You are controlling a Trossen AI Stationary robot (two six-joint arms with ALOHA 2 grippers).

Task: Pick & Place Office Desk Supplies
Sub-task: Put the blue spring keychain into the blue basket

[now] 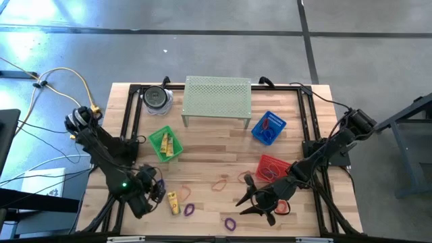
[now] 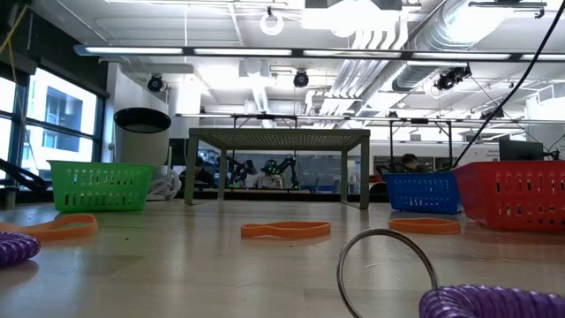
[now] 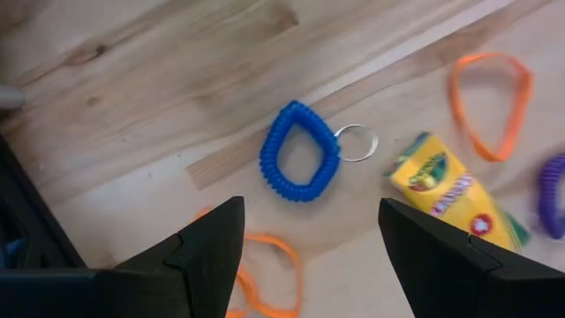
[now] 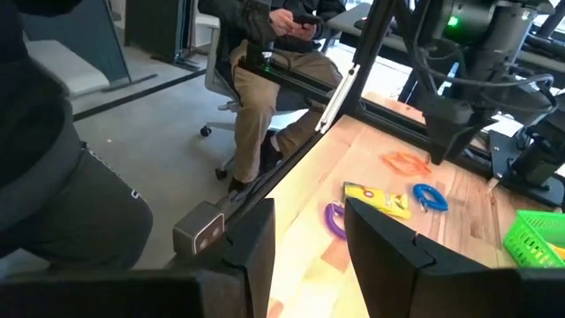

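In the low view two purple coils (image 2: 494, 302) are cut by the edges; the left wrist view blurs one of them (image 3: 552, 194).

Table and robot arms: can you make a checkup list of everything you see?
Surface: wooden table, black frame round it.
Job's things: blue coil loop, yellow crayon box, orange bands, purple coils loose; green basket, blue basket, red basket.
Clutter: pale green perforated stand, dark-lidded jar.
Grippers: left gripper above the blue loop, jaws open, empty; right gripper jaws open, empty.
Cables: yellow and black, beyond the table's left side.
Surroundings: seated person.
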